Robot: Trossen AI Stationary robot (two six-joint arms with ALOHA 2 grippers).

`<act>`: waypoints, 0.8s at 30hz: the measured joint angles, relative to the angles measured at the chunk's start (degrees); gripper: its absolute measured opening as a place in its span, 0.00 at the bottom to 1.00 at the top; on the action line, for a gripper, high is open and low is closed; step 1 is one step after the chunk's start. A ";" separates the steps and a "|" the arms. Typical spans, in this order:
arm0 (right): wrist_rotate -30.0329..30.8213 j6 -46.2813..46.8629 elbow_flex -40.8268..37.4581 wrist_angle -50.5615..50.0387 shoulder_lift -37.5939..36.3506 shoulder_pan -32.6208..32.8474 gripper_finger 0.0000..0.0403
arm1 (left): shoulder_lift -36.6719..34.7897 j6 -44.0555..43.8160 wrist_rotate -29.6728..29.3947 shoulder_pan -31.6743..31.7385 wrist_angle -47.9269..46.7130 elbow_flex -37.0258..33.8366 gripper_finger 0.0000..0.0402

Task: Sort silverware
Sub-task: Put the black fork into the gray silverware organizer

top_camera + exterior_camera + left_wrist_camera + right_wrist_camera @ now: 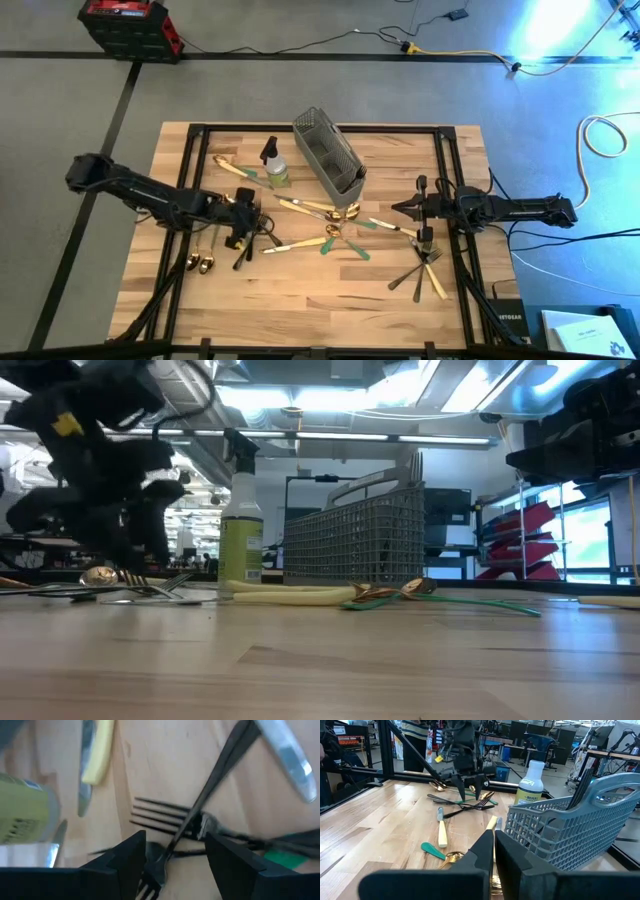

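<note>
Several black forks (pixel 160 815) lie crossed just beside the spray bottle (pixel 275 166); our left gripper (pixel 172 857) hangs open and empty over them, so we should single out one. Our right gripper (pixel 494 852), shut, waits beyond the caddy (pixel 330 150).

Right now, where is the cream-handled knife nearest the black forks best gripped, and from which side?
Take the knife by the middle of its cream handle, coming straight down and closing across its narrow width. It lies flat on the table, clear of other pieces; its blade end points toward the black forks under the open left pincer.
</note>
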 joint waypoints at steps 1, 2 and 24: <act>0.00 0.00 0.00 0.00 0.00 0.00 0.00 | 1.04 0.00 0.05 0.21 0.02 0.00 0.48; 0.00 0.00 0.00 0.02 0.00 0.00 0.00 | 2.10 -0.04 0.21 0.43 0.05 0.13 0.48; 0.04 0.00 0.00 0.02 0.00 0.00 0.00 | 11.13 2.98 6.63 6.85 -1.53 6.69 0.31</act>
